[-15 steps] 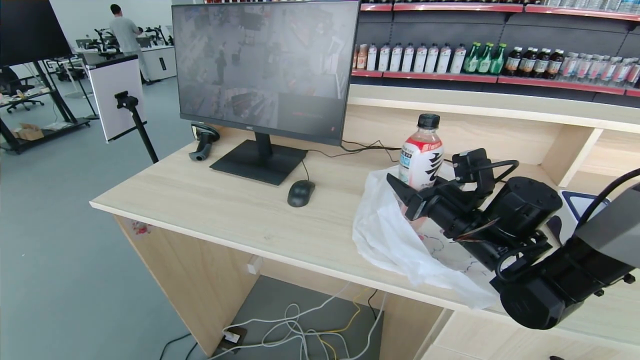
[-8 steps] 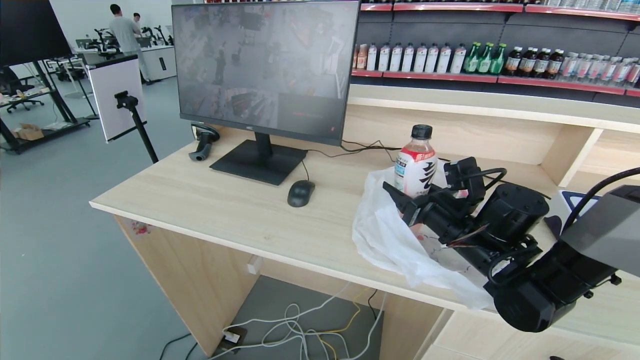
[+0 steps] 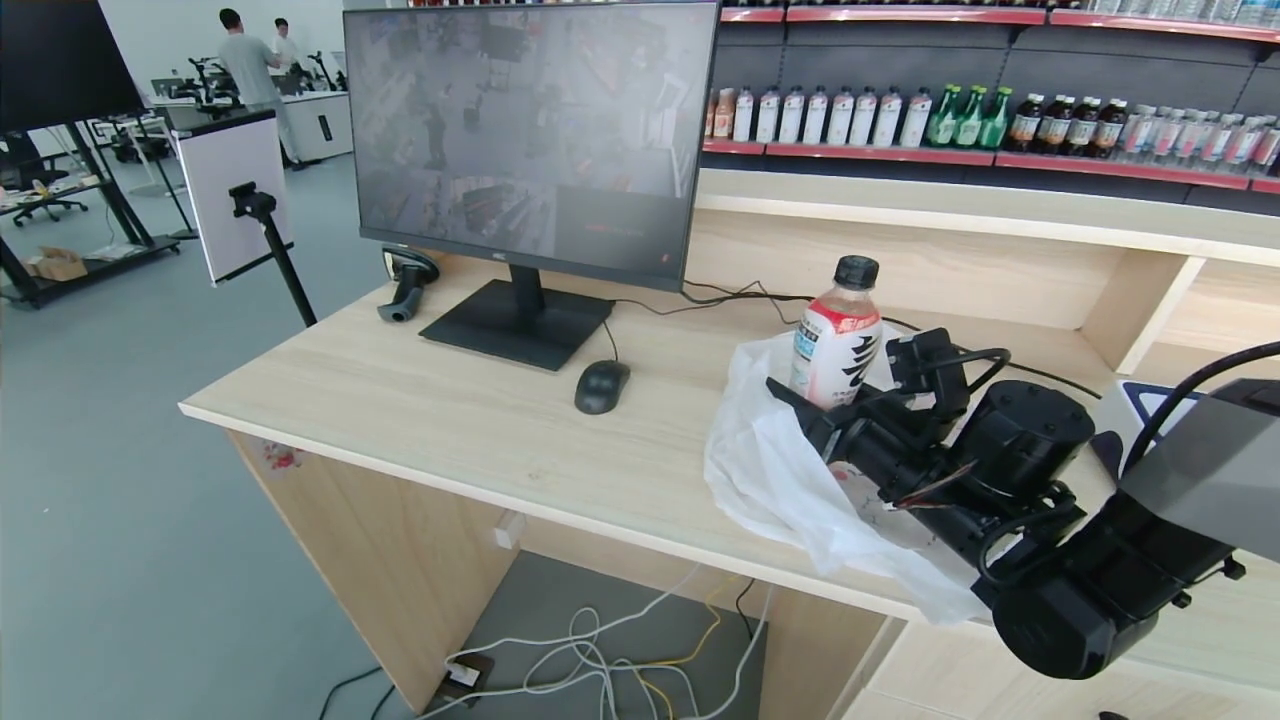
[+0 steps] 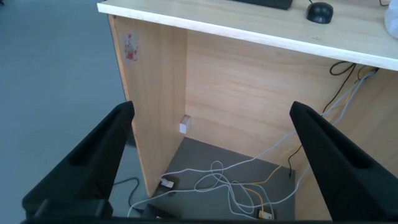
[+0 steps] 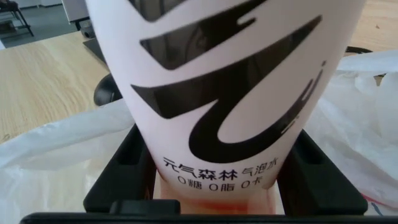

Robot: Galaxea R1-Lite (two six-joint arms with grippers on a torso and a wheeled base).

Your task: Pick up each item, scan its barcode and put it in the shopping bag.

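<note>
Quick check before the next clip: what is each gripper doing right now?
Left gripper: open, holding nothing.
Right gripper: closed on the pink drink bottle, held upright at the white shopping bag.

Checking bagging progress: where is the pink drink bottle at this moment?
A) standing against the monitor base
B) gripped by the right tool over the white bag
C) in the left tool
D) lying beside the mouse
B: the right tool clamps the bottle low on its body, over the shopping bag.
</note>
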